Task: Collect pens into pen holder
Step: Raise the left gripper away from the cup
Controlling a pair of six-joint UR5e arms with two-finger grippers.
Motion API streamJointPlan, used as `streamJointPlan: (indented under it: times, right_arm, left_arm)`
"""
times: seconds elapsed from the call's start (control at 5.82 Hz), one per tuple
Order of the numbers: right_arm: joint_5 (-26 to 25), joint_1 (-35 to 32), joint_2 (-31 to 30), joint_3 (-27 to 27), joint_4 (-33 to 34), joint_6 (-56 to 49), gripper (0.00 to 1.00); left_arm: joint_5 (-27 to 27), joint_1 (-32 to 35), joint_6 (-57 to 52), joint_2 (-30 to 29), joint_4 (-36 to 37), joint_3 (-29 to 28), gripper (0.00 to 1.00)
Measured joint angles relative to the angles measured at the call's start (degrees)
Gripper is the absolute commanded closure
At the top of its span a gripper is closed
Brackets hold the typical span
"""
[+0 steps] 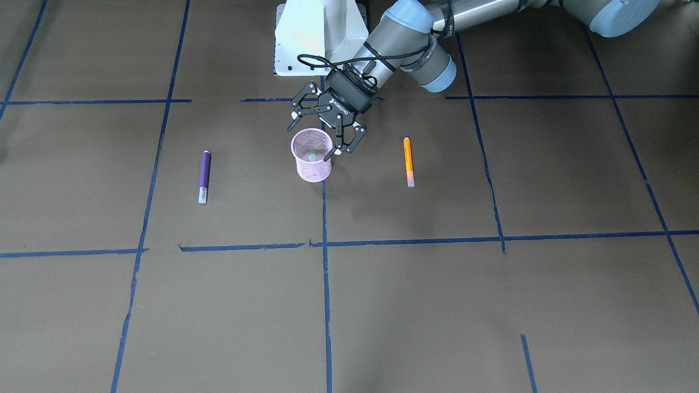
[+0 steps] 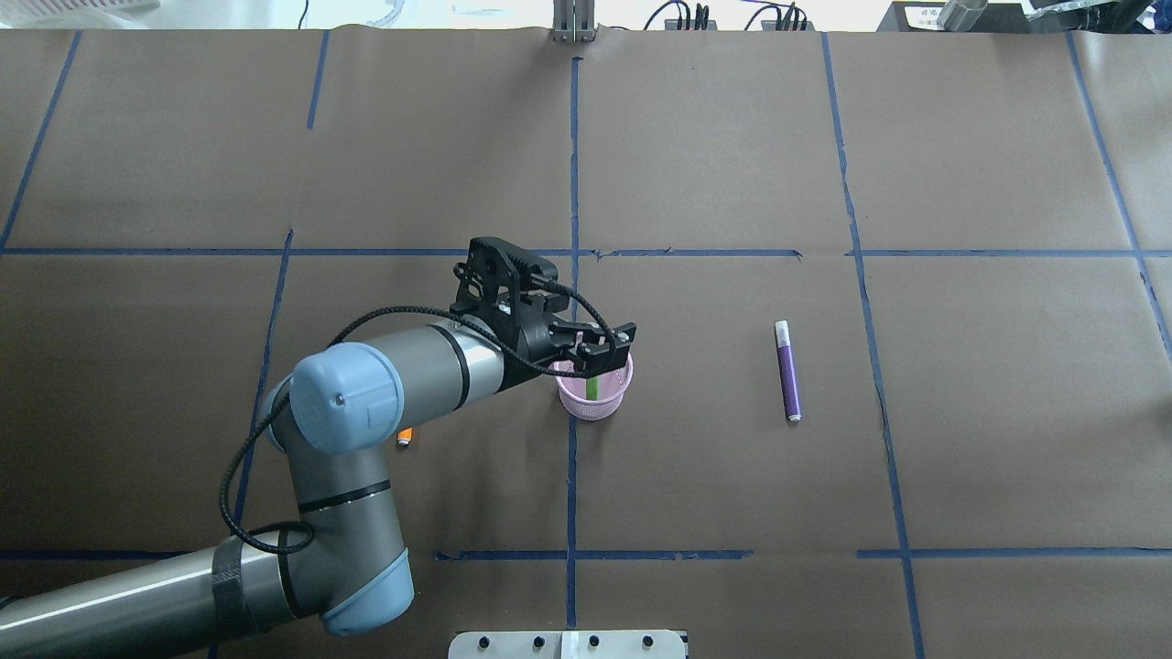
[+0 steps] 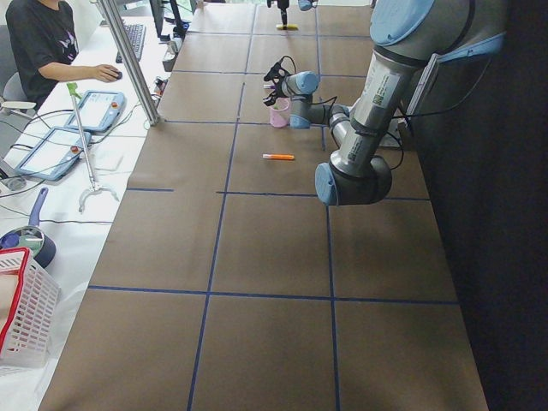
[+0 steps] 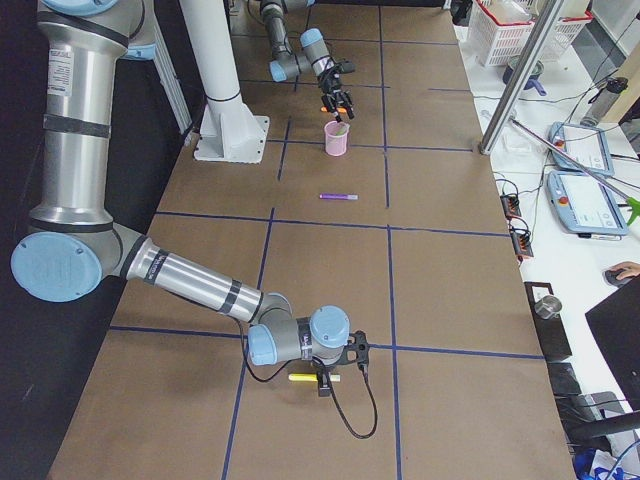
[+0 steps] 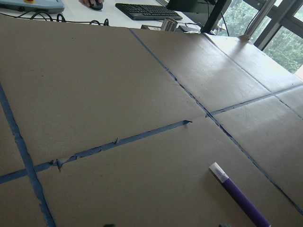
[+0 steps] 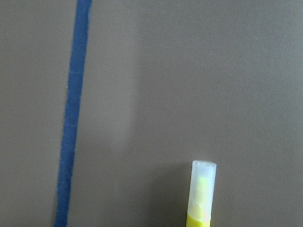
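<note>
Jaws of the left gripper stand wide apart and hold nothing, just above the mouth of the pink mesh pen holder. The green pen stands inside the holder, so I judge that one pen of four is collected. From overhead, the purple pen lies flat at 3 o'clock from the holder, well apart. The orange pen lies near 9 o'clock, mostly hidden under the left arm. Both are left to do. This arm reaches forward, wrist tilted down toward the holder. The right gripper is low over the table, far off, beside a yellow pen; its jaws are open.
</note>
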State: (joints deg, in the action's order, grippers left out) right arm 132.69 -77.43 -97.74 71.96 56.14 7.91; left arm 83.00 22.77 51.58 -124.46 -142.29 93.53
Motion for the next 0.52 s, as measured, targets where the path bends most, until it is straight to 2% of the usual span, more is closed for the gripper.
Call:
streamJointPlan:
  times: [0.17, 0.52]
  right_arm:
    - [0.0, 0.0, 0.0, 0.0, 0.0, 0.0, 0.05]
    - [-0.1, 0.0, -0.1, 0.0, -0.1, 0.8, 0.30]
  left_arm:
    - [2.9, 2.8, 0.0, -0.1, 8.8, 3.8, 0.00]
    - [16.7, 10.8, 0.1, -0.2, 22.7, 6.7, 0.00]
